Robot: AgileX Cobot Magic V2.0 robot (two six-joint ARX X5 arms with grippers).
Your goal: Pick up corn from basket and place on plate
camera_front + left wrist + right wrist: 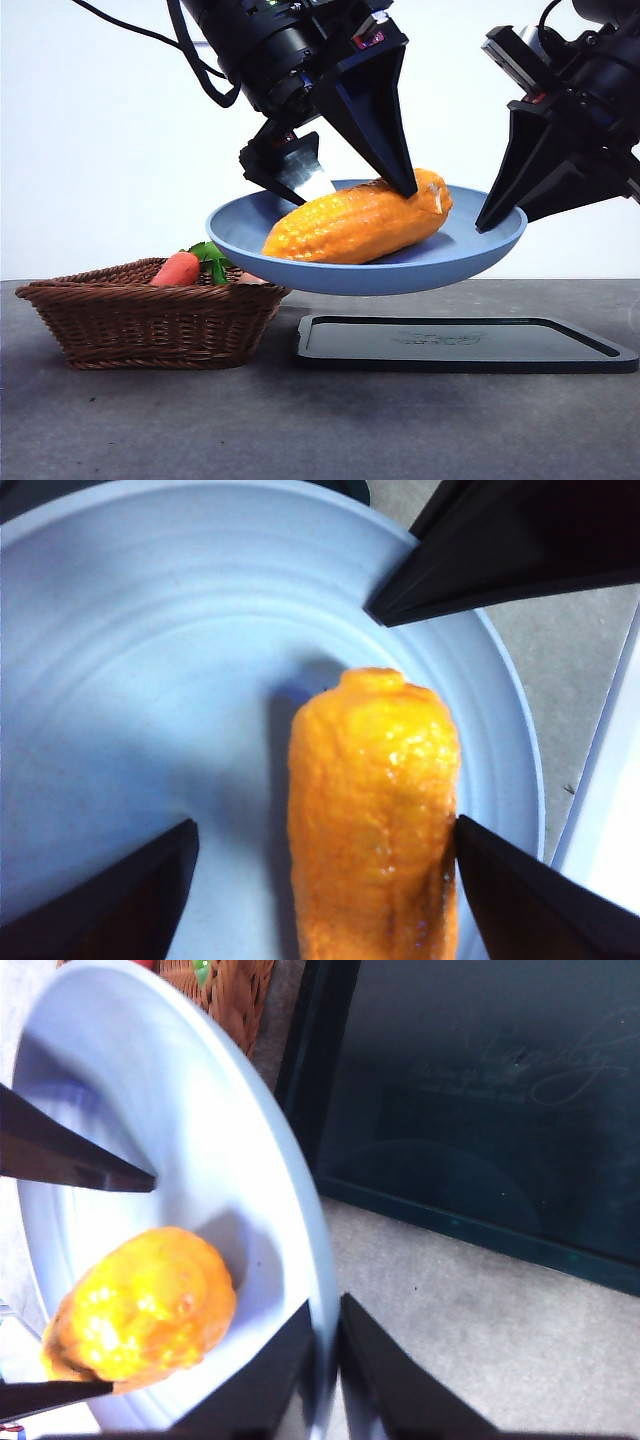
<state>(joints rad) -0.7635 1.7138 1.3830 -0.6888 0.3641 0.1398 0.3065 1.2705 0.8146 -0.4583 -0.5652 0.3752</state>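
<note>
Corn [358,226] lying on a light blue plate [480,250] that is held in the air above a black tray [465,344].

The right gripper [325,1360] is clamped on the plate's rim, one jaw inside and one outside, and carries the plate clear of the grey table [300,430]. The left gripper [320,880] hangs over the plate with its jaws spread on either side of the cob: one jaw tip touches the corn's side, the other stands well apart from it, so the cob rests released on the plate's floor, lying lengthwise across it. The wicker basket [150,320] sits on the table beside the tray, below the plate's edge, with a carrot [178,270] and its green leaves [208,255] showing above its rim.
</note>
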